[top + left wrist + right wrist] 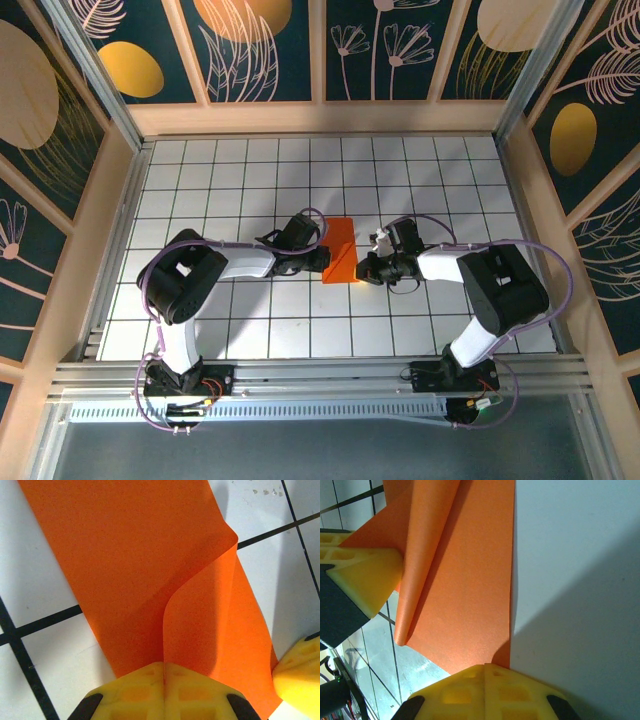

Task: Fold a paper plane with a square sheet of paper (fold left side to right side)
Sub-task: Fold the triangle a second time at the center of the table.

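Yellow-fingered left gripper (164, 667) clenched on thin bright orange square sheet of paper (125, 570).
One flap curls over; opposite, right gripper (485, 667) clenched at its edge.

paper (343, 250) on table (250, 170) | left end effector (322, 254) left | right end effector (363, 269) right

The orange paper (125, 570) runs off the top of both wrist views. From above, the left arm (250, 262) covers its left edge.
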